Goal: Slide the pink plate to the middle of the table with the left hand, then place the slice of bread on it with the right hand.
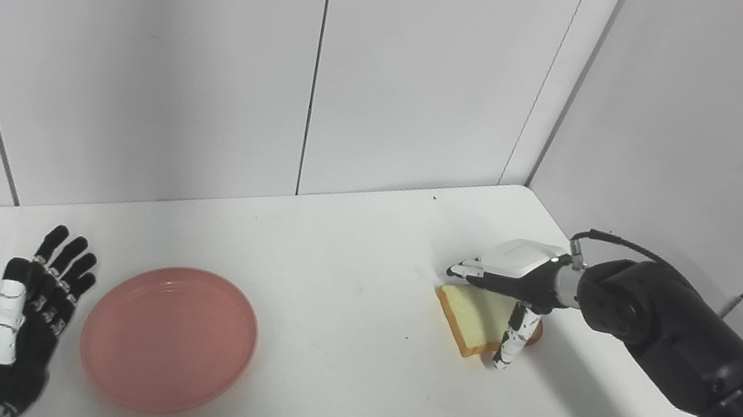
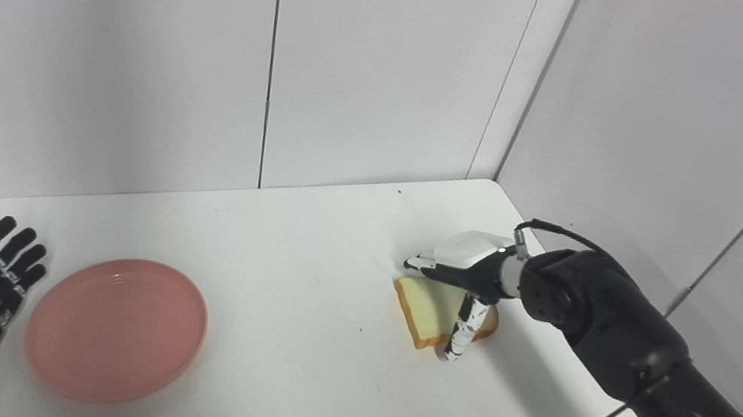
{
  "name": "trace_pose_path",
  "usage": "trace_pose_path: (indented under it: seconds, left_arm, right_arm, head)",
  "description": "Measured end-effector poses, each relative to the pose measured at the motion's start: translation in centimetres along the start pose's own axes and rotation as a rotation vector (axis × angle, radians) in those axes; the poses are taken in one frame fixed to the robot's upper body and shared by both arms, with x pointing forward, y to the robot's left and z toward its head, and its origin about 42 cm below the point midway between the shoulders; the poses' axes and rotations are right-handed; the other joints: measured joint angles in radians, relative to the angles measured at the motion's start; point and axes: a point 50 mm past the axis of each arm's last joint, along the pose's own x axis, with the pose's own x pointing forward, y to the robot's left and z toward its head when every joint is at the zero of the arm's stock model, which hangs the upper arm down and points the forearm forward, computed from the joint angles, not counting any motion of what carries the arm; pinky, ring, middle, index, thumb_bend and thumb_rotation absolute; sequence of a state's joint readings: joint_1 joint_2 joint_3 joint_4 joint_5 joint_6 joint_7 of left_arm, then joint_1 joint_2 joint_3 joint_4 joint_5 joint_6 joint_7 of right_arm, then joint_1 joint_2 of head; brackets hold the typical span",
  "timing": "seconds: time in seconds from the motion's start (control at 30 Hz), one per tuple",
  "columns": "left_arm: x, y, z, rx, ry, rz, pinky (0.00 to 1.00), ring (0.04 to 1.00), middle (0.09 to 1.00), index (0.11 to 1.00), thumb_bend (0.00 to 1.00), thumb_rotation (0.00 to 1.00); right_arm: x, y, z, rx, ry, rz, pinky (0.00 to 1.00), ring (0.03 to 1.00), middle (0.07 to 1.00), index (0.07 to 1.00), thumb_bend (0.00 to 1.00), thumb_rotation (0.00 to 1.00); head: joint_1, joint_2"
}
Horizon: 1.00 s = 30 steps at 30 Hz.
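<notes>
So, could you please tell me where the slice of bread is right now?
The slice of bread lies on the table's right side, directly under the right robot hand, well right of the pink plate.

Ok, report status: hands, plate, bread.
Left hand open, flat on table beside plate. Right hand over bread, fingers around it, grip unconfirmed. Plate empty, left of centre. Nothing in the way.

Left hand point(image 1: 14, 329) is lying flat, palm up, fingers point(image 1: 64, 261) extended and slightly spread. Right arm point(image 1: 683, 347) is reaching in from the right, its hand point(image 1: 511, 283) palm down, thumb point(image 1: 512, 340) pointing downward.
</notes>
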<state>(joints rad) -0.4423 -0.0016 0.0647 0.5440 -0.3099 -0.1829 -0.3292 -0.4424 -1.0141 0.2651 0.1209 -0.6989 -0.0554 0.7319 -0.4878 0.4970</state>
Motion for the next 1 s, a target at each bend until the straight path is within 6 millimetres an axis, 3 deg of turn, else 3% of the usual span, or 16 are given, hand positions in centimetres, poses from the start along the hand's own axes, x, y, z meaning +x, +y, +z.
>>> trace_pose_path:
  seconds: [0.33, 0.53, 0.6, 0.77, 0.87, 0.93, 1.0]
  left_arm:
    - [-0.1, 0.1, 0.0, -0.002, 0.001, 0.001, 0.97, 0.953, 0.956, 0.940, 0.79, 0.85]
    - [-0.1, 0.1, 0.0, -0.002, 0.001, 0.000, 0.98, 0.961, 0.962, 0.946, 0.78, 0.85]
    - [-0.1, 0.0, 0.0, -0.004, -0.001, -0.008, 0.97, 0.958, 0.960, 0.947, 0.78, 0.85]
    - [-0.2, 0.0, 0.0, -0.008, -0.003, -0.012, 0.96, 0.957, 0.961, 0.945, 0.78, 0.86]
    - [-0.2, 0.0, 0.0, -0.005, -0.002, -0.012, 0.96, 0.949, 0.954, 0.938, 0.78, 0.86]
    - [-0.3, 0.1, 0.0, 0.002, 0.000, -0.012, 0.96, 0.948, 0.954, 0.937, 0.79, 0.86]
    - [-0.3, 0.1, 0.0, 0.006, 0.001, -0.010, 0.96, 0.950, 0.954, 0.936, 0.79, 0.85]
  right_arm:
    - [0.8, 1.3, -1.2, 0.034, 0.035, 0.002, 0.94, 0.952, 0.969, 1.000, 1.00, 0.34]
    - [1.6, 1.9, -0.9, 0.049, 0.039, -0.061, 0.87, 0.911, 0.945, 0.975, 0.96, 0.27]
    - [2.0, 2.0, -0.9, 0.070, 0.040, -0.092, 0.75, 0.862, 0.923, 0.948, 0.91, 0.23]
    - [2.5, 2.4, -1.0, 0.106, 0.053, -0.178, 0.65, 0.786, 0.854, 0.862, 0.78, 0.16]
    - [2.8, 2.7, -1.0, 0.118, 0.050, -0.232, 0.58, 0.669, 0.742, 0.773, 0.68, 0.14]
    - [2.8, 2.8, -1.0, 0.117, 0.047, -0.251, 0.50, 0.566, 0.641, 0.666, 0.60, 0.14]
    - [2.8, 2.9, -0.9, 0.109, 0.044, -0.278, 0.47, 0.530, 0.600, 0.552, 0.54, 0.14]
  head:
    - [0.002, 0.003]
    - [0.000, 0.005]
    - [0.002, 0.006]
    - [0.000, 0.008]
    - [0.000, 0.008]
    - [0.000, 0.008]
    - [0.000, 0.008]
